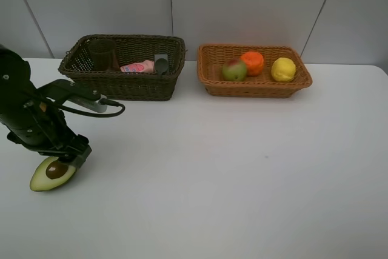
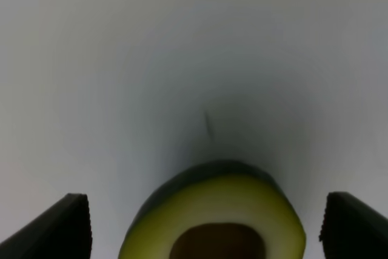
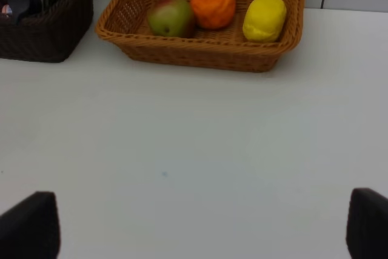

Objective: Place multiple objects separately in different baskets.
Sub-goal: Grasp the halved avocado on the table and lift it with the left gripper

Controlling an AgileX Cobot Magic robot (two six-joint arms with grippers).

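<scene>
A halved avocado [image 1: 53,173] lies cut side up on the white table at the front left. My left gripper [image 1: 65,158] hangs low over it, open, with its fingers [image 2: 66,225] standing on either side of the avocado [image 2: 212,216] and not touching it. The dark brown-green basket [image 1: 121,84] holds a dark brown cup [image 1: 102,54], a small pink bottle [image 1: 138,67] and a black pump bottle [image 1: 161,63]. In the orange-tan basket [image 1: 254,88] lie a red-green pear-like fruit [image 1: 234,70], an orange [image 1: 253,62] and a lemon [image 1: 283,69]. My right gripper [image 3: 200,225] is open over bare table, holding nothing.
Both baskets stand side by side at the back of the table against a grey panelled wall. The right wrist view looks at the orange-tan basket [image 3: 200,53] and a corner of the dark basket [image 3: 42,34]. A cable loops off the left arm [image 1: 112,110].
</scene>
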